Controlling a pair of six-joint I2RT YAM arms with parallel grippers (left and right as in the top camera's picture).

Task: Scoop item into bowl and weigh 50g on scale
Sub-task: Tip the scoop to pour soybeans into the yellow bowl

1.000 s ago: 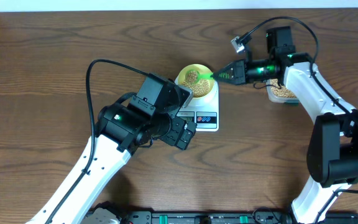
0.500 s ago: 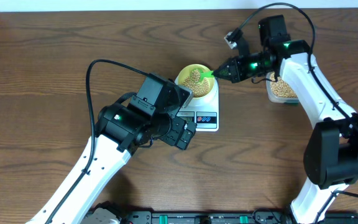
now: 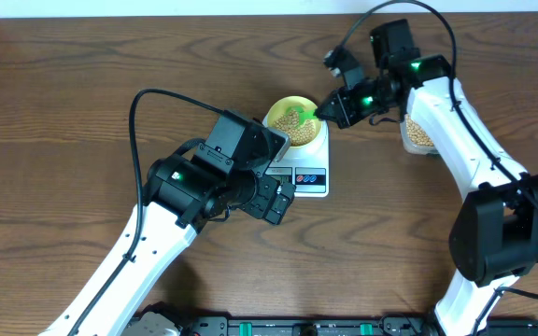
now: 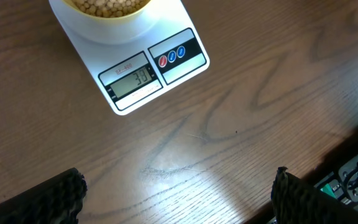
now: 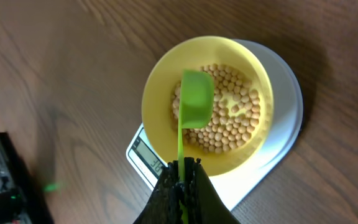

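Note:
The pale yellow bowl (image 3: 290, 103) (image 5: 160, 81) stands on the white scale (image 3: 308, 177) (image 5: 284, 130) (image 4: 135, 102), with a layer of tan beans (image 5: 232, 124) (image 3: 292, 119) inside. My right gripper (image 3: 332, 109) (image 5: 184, 171) is shut on the handle of a green scoop (image 3: 310, 114) (image 5: 196, 99). The scoop's head hangs over the bowl, and no beans show on it. My left gripper (image 3: 281, 199) (image 4: 179, 205) stands open above bare wood just in front of the scale, holding nothing. The lit display (image 4: 132, 79) faces it.
A clear tub (image 3: 420, 133) holding more beans sits to the right of the scale, partly under the right arm. A dark rail (image 3: 306, 327) runs along the table's front edge, and cables loop above both arms.
The right wrist has turned. The scoop's head stays over the bowl. The left arm has not moved.

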